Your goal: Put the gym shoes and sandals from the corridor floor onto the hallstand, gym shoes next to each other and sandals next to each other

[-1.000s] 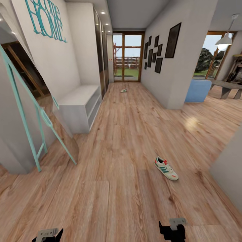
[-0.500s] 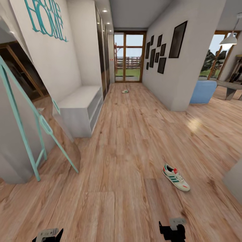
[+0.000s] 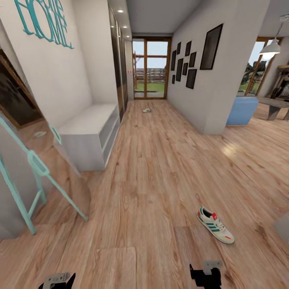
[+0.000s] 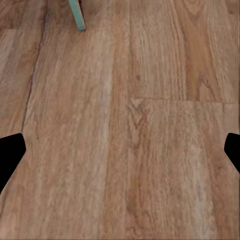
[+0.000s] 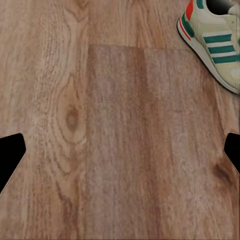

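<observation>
One white gym shoe (image 3: 215, 224) with green stripes and a red heel patch lies on the wood-plank corridor floor (image 3: 152, 180), just ahead and slightly right of my right gripper (image 3: 206, 276). The right wrist view catches the same gym shoe (image 5: 215, 40) beyond the open right gripper (image 5: 120, 155). A second gym shoe (image 3: 147, 110) lies far down the corridor near the glass door. The white-grey hallstand (image 3: 90, 132) stands against the left wall. My left gripper (image 3: 57, 280) hangs open over bare floor, and the left wrist view also shows that gripper (image 4: 120, 155) empty. The sandals are out of view.
A teal-framed leaning mirror (image 3: 36, 172) stands at the near left, its foot (image 4: 77, 15) close to the left gripper. A wall corner (image 3: 212, 104) juts in at the right, with a blue seat (image 3: 243, 110) behind it. A grey block (image 3: 283, 230) sits at the right edge.
The whole head view has shifted: the camera moved forward and turned a little. The near gym shoe now sits lower and further right. Both grippers hold the same pose.
</observation>
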